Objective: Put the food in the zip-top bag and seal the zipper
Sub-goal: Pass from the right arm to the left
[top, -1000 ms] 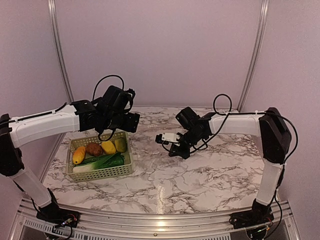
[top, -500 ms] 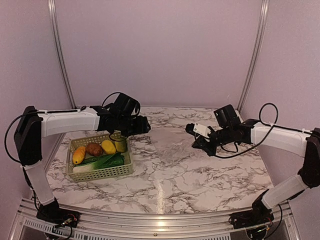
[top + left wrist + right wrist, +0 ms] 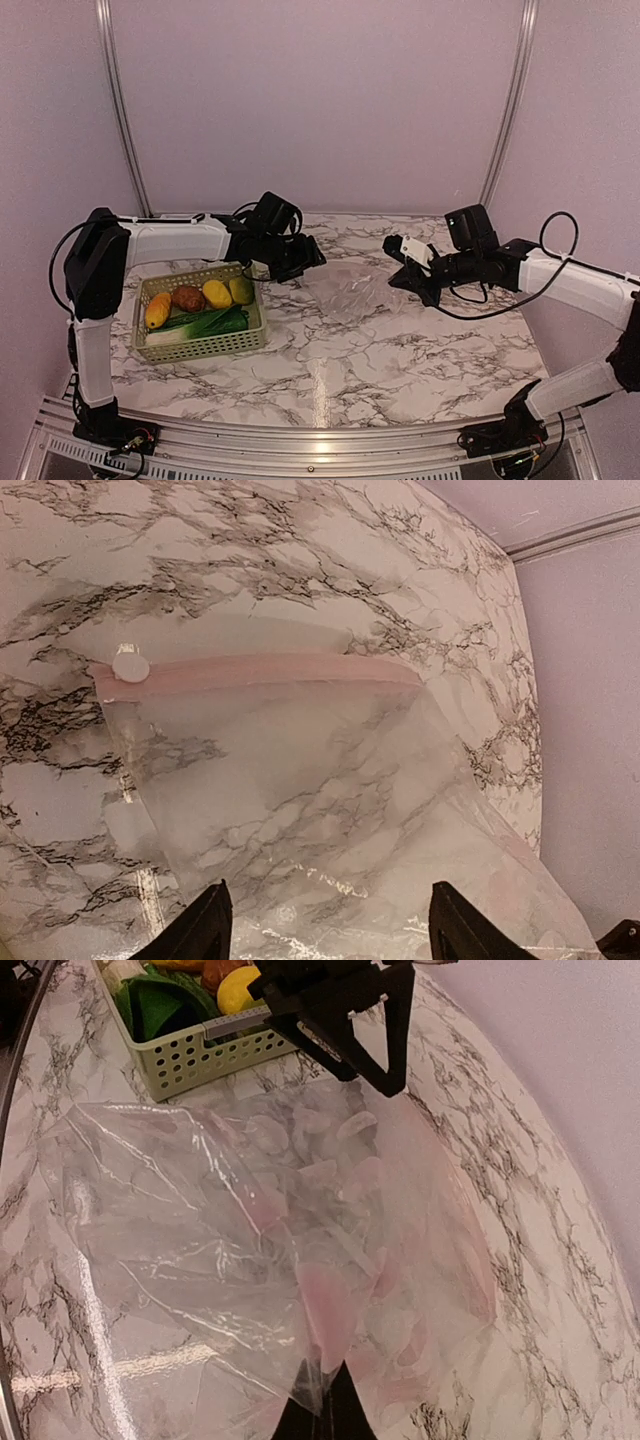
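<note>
The zip-top bag (image 3: 345,291) lies crumpled on the marble between the two arms. In the right wrist view my right gripper (image 3: 335,1412) is shut on a fold of the clear bag (image 3: 250,1210) at its near edge. My left gripper (image 3: 325,930) hangs open just above the bag (image 3: 300,800), with nothing between its fingers. The zipper (image 3: 270,670) is a pale pink strip across the bag's far edge, with a white slider (image 3: 130,665) at its left end. The food (image 3: 205,308) lies in the green basket: yellow fruits, a brown lump, an orange piece, a cucumber and a leek.
The pale green lattice basket (image 3: 205,345) stands at the left of the table, close to the left gripper (image 3: 305,258). Its corner (image 3: 200,1055) shows in the right wrist view, just beyond the bag. The back wall and side rails close off the table.
My left arm has swung right from over the basket to above the bag. My right arm has pulled back to the right, lifting the bag's held edge off the table.
</note>
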Controlling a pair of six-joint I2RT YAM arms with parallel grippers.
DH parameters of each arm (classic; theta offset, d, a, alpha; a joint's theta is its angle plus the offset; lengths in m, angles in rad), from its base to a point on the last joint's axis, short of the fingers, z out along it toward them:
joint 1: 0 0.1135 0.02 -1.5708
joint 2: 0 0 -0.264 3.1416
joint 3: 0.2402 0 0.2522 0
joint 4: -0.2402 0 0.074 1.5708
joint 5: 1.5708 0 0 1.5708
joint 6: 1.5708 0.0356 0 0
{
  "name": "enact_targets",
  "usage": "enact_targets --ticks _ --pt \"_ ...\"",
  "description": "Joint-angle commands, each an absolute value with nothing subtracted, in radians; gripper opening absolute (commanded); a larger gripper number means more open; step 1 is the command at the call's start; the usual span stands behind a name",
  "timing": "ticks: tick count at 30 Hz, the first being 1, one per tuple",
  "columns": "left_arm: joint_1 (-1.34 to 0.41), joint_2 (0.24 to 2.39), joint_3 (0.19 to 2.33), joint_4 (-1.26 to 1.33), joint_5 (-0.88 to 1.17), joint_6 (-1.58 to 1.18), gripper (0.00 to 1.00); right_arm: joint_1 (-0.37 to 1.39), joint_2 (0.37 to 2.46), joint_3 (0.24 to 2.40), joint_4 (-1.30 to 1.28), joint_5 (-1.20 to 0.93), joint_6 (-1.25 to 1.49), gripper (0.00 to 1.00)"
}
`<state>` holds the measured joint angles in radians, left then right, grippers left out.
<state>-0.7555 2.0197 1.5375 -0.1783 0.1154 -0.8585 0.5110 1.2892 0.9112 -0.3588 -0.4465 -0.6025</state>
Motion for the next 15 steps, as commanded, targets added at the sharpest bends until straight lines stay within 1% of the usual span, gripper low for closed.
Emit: enact_targets --ticks 1,6,11,15 --pt "-0.755 2.083 1.574 -0.212 0.129 -0.950 0.69 0.504 1.249 0.914 -0.380 -0.484 -0.602 0.00" --pt "-0.755 2.084 1.593 -0.213 0.121 -0.979 0.69 0.505 1.231 0.895 -0.376 -0.472 -0.596 0.00" --pt "-0.774 1.978 1.487 -0.236 -0.077 -0.982 0.69 0.505 1.222 0.875 -0.370 -0.476 -0.596 0.00" --pt "-0.778 1.993 1.438 -0.199 -0.024 -1.054 0.69 0.504 1.215 0.866 -0.365 -0.492 -0.592 0.00"
